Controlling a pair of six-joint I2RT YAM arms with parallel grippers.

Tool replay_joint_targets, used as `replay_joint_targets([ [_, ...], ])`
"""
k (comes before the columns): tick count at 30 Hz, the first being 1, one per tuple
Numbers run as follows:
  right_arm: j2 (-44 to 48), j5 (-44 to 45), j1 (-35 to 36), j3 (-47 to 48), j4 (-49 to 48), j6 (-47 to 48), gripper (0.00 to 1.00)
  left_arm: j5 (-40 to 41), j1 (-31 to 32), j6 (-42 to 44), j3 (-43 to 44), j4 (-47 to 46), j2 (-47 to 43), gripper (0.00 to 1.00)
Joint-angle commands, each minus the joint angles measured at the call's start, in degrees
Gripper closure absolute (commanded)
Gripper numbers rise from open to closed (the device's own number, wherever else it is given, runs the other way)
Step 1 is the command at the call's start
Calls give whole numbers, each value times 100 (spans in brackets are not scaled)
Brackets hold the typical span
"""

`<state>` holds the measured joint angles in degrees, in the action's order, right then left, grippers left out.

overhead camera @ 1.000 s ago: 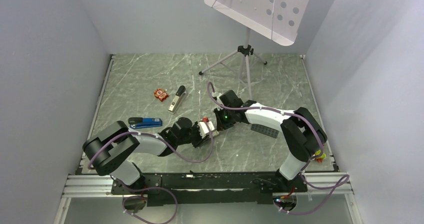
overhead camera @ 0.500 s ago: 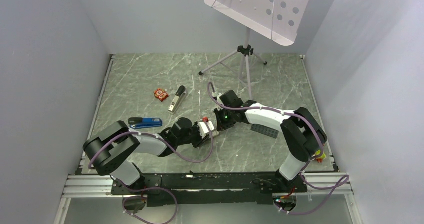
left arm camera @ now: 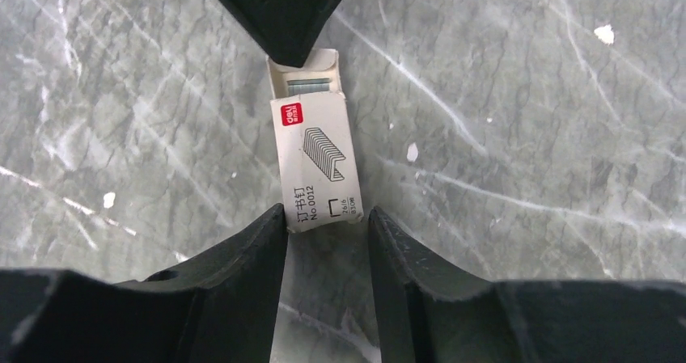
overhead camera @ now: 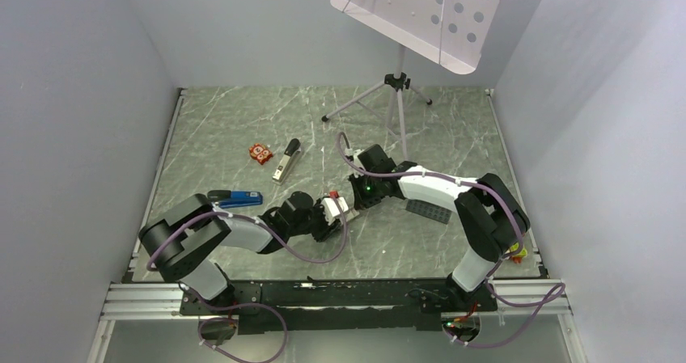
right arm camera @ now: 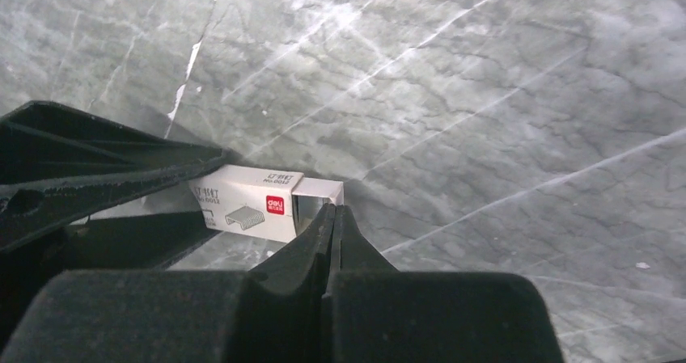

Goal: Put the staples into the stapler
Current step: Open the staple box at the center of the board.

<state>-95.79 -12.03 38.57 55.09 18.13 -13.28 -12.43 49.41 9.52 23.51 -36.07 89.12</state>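
Your left gripper (left arm camera: 328, 217) stands part open, loosely astride the near end of the box (left arm camera: 317, 161); firm that hold first. The staples (left arm camera: 309, 84) show in its open far end, where the tip of your shut right gripper (left arm camera: 285, 54) rests; draw them out gently.

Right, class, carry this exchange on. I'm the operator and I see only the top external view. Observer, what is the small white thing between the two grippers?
Observer: A staple box, lying flat with its printed side up.
Operator: Is it open?
Observer: Yes. The end toward the right arm is open, and grey staples show inside.
Operator: What about the right gripper?
Observer: The right gripper is shut, with its tip at that open end.
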Motion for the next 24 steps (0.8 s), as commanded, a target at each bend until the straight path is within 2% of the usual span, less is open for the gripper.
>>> replay_joint_targets([
  [1,1,193,-64,2,7,131,100,-120,139,-102,220,234,277,53],
  [13,-18,201,-58,19,15,147,100,100,223,-151,64,-220,196,40],
  [14,-19,202,-52,19,15,142,100,120,228,-148,62,-266,176,36],
  [15,-25,201,-54,19,11,141,100,144,238,-128,72,-307,168,11],
  [16,-25,201,-47,19,7,143,100,158,252,-114,100,-312,180,2],
  [24,-40,186,-44,19,7,149,100,255,260,-83,394,-378,454,1],
])
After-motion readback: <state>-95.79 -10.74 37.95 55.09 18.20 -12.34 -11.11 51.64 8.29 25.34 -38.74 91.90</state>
